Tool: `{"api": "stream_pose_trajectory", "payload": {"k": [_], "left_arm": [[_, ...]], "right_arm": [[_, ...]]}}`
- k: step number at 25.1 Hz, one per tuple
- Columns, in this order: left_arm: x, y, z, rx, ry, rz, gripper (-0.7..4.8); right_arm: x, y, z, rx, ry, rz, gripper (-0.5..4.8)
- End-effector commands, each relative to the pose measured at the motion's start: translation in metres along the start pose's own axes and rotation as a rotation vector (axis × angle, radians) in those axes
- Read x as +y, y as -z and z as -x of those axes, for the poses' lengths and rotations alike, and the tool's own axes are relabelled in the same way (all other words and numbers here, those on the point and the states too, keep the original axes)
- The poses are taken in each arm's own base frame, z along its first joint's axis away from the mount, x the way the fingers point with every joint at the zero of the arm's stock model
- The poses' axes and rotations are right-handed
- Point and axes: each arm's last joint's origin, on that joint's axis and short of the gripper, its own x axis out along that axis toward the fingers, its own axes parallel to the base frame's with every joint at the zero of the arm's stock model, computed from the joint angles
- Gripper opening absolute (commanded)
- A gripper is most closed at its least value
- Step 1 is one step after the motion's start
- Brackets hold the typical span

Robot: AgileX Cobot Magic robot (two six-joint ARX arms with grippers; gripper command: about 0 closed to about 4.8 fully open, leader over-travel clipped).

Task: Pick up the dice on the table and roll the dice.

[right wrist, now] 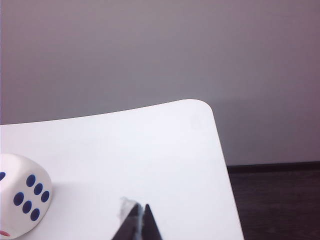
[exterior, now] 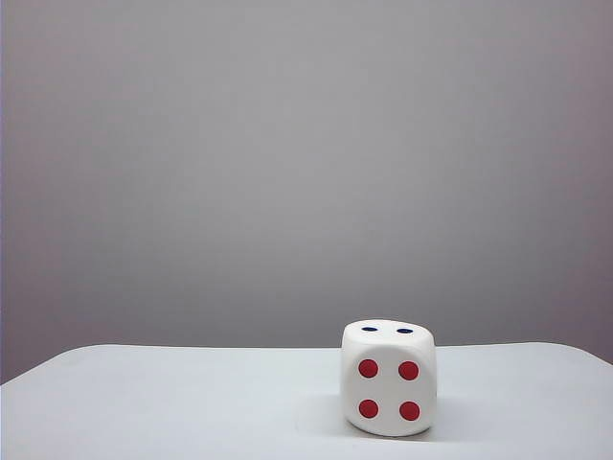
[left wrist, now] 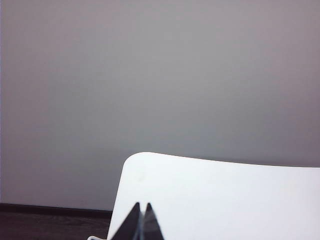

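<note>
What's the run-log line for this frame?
dice: resting on table, untouched | left gripper: shut, empty | right gripper: shut, empty, beside dice

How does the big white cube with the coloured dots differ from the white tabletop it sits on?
The white rounded-edge dice is a small blocky cube; the matte white table is a wide flat slab. The dice carries red and dark blue pips; the table is plain. Both are white with rounded corners. Neither closed hand, left hand or right hand, touches the dice.

White dice (exterior: 389, 378), rounded edges, resting flat on the table (exterior: 172, 402). Four red pips facing forward, two dark blue on top.
</note>
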Motion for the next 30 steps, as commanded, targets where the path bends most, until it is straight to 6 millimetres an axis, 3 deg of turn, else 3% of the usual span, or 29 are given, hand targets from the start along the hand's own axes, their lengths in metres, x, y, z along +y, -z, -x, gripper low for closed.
{"api": "stream_pose_trajectory", "payload": {"k": [1, 8, 13, 21, 26, 30], "left_arm": [[0.000, -0.001, 0.000, 0.005, 0.003, 0.002, -0.03], [0.000, 0.000, 0.000, 0.013, 0.005, 0.006, -0.03], [-0.003, -0.008, 0.002, 0.004, 0.102, 0.141, -0.05], [-0.007, -0.075, 0.008, -0.013, 0.158, 0.151, -0.05], [-0.012, -0.105, -0.012, 0.089, 0.279, 0.117, -0.05], [-0.014, -0.124, -0.040, 0.238, 0.357, 0.079, -0.05]], "right_arm": [[-0.001, 0.001, -0.001, 0.000, 0.013, -0.003, 0.00], [-0.001, 0.001, -0.001, 0.000, 0.016, -0.004, 0.00], [0.000, -0.002, 0.000, -0.028, 0.012, -0.111, 0.00], [0.003, -0.035, 0.009, -0.167, 0.031, -0.181, -0.01], [0.007, -0.067, 0.008, -0.145, 0.065, -0.169, -0.01], [0.012, -0.096, -0.008, -0.050, 0.029, -0.154, -0.01]]}}
